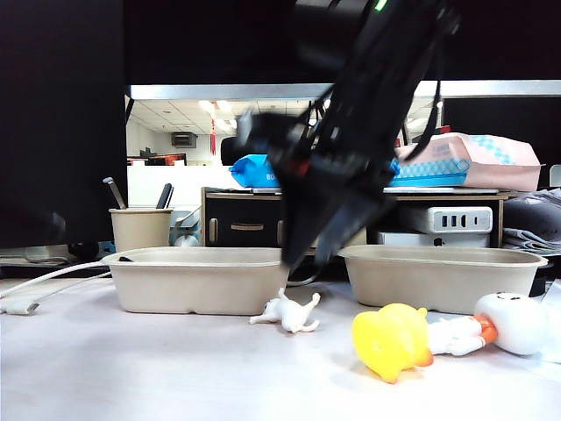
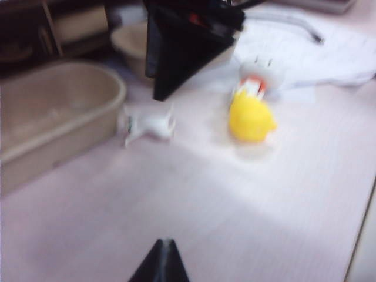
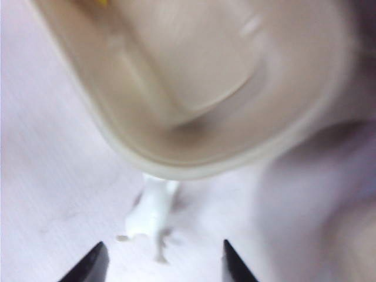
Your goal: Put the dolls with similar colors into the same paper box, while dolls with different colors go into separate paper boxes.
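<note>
R gripper (image 1: 311, 250) hangs pointing down over the gap between the two boxes, tips well above the table and empty. Wrist cam: both fingertips (image 3: 94, 264) stand apart w/ bare table between them, so jaws part open, holding nothing.

White animal (image 1: 289, 311) lies on its side on the table below and slightly in front of the R tips, close but not touching. In R wrist view it (image 3: 151, 214) sits between the finger line and the box rim (image 3: 176, 170), one end touching or almost touching that rim.

L box (image 1: 197, 279) is to the left of R gripper in ext view, R box (image 1: 443, 276) to the right; tips hang at abt rim height of both. A yellow scrap at the edge of R wrist view inside the box – too blurred to ID.

Duck (image 1: 392, 340) lies on the table off to the right and nearer the cam than R gripper, in front of R box. Round-headed doll (image 1: 513, 323) lies beside the duck, touching it, further right, orange collar twd the duck.

L gripper (image 2: 166, 261): only one dark tip shows in its wrist cam, blurred, jaws closed. It's well back from the dolls: animal (image 2: 147, 124), duck (image 2: 251, 117) and R gripper all ahead of it. Barely visible in ext view.

Pen cup (image 1: 140, 230) far left behind L box.
</note>
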Controlling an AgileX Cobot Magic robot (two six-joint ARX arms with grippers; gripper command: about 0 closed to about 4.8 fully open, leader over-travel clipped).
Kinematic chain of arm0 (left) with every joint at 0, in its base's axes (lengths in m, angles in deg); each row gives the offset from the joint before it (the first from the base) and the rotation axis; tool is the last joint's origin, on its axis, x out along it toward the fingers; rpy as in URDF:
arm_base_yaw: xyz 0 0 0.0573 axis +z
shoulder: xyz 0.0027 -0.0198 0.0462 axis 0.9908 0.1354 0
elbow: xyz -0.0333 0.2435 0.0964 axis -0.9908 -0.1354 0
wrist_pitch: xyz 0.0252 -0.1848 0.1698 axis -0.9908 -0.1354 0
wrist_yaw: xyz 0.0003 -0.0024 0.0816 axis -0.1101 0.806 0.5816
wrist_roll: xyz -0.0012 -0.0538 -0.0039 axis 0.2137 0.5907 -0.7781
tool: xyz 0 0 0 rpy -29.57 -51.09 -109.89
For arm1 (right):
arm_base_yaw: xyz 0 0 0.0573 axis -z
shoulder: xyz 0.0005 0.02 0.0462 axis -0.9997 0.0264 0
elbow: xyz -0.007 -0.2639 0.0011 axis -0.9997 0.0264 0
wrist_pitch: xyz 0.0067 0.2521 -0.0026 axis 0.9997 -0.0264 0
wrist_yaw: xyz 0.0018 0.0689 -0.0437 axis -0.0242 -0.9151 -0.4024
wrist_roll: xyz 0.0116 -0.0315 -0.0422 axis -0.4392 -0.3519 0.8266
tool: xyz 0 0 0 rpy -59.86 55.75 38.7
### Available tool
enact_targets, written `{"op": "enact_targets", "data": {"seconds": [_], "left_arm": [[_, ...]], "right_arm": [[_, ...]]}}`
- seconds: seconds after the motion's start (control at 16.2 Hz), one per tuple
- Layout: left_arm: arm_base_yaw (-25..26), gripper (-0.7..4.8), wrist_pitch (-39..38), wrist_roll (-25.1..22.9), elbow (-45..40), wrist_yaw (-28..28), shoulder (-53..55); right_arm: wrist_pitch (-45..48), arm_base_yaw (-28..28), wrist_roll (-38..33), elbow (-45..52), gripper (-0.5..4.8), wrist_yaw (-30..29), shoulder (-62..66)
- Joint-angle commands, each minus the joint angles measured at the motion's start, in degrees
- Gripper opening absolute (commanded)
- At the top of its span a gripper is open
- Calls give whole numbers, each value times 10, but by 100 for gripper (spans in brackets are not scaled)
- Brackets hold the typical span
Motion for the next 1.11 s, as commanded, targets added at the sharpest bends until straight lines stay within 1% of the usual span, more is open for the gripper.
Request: {"op": "enact_targets", "data": {"seconds": [0.06, 0.31, 0.43, 0.49, 0.55, 0.62, 0.68, 0.74, 0.8, 0.86, 0.99, 1.05, 1.11], "left_arm": [[24, -5, 7, 0, 0, -2, 54], [74, -5, 7, -1, 0, 0, 82], [81, -5, 7, -1, 0, -1, 80], [81, -5, 7, -1, 0, -1, 80], [81, -5, 7, -1, 0, 0, 80], [81, -5, 7, -1, 0, 0, 80], [81, -5, 7, -1, 0, 0, 80], [81, -5, 7, 0, 0, 0, 80], [81, -5, 7, -1, 0, 0, 80], [81, -5, 7, -1, 0, 0, 80], [81, -5, 7, -1, 0, 0, 80], [81, -5, 7, -1, 0, 0, 80], [81, -5, 7, -1, 0, 0, 80]], "right_arm": [[15, -17, 1, -3, 257, 0, 21], [38, -16, 1, -4, 255, 0, 42], [51, -16, 2, -4, 251, -1, 62], [56, -16, 2, -4, 238, -1, 68], [61, -16, 1, -4, 191, -1, 74], [62, -16, 2, -4, 163, -1, 78], [61, -16, 2, -4, 144, -1, 81], [61, -16, 2, -4, 144, -1, 82], [62, -16, 2, -4, 120, -1, 82], [62, -16, 2, -4, 80, -1, 82], [62, -16, 2, -4, 73, -1, 82], [62, -16, 2, -5, 31, -1, 82], [62, -16, 2, -5, 21, -1, 82]]}}
